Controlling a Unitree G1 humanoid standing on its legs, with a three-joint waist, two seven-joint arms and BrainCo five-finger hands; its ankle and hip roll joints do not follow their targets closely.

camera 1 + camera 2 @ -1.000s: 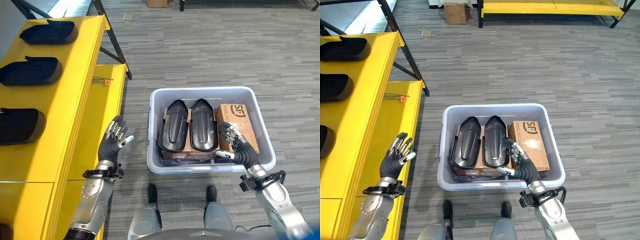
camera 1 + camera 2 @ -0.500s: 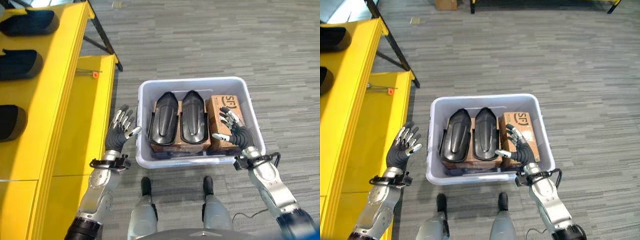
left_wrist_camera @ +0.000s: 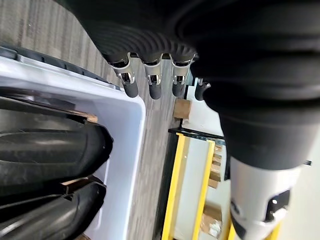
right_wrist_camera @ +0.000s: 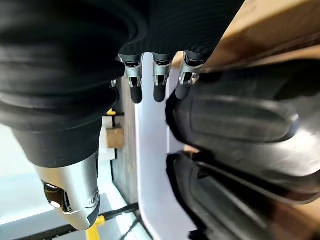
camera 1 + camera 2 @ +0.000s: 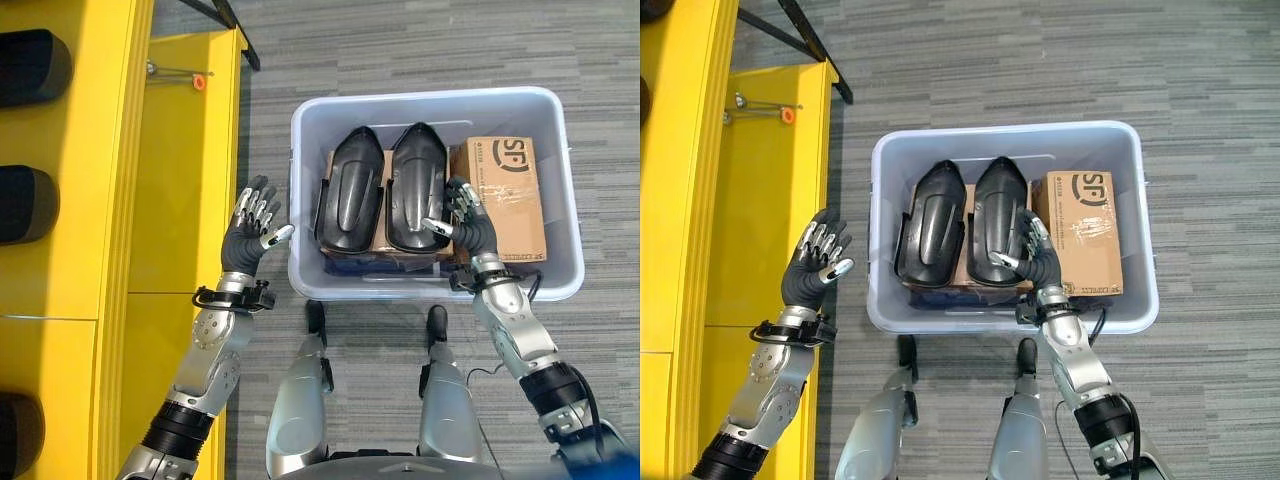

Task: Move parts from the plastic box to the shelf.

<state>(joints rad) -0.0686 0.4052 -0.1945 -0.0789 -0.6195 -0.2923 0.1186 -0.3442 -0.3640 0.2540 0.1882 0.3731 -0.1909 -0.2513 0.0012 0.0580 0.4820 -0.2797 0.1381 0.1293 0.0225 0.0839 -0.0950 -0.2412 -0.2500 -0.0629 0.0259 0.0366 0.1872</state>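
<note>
On grey striped carpet beside the yellow metal shelf [image 5: 170, 150], both hands have closed in on the pale plastic box [image 5: 430, 285]: right hand [image 5: 466, 228], fingers relaxed, now beside the two black moulded parts [image 5: 385, 200]; left hand [image 5: 250, 232] open outside, still empty.

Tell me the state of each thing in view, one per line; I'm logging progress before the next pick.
Pale grey plastic box: open-topped, on the floor, still loaded.
Two black moulded parts: side by side in the box, on cardboard.
Brown cardboard carton: closed, lying in the box.
Yellow shelf: black parts lying on it.
Left hand: open, empty, outside the box.
Right hand: open, over the box, holding nothing.
</note>
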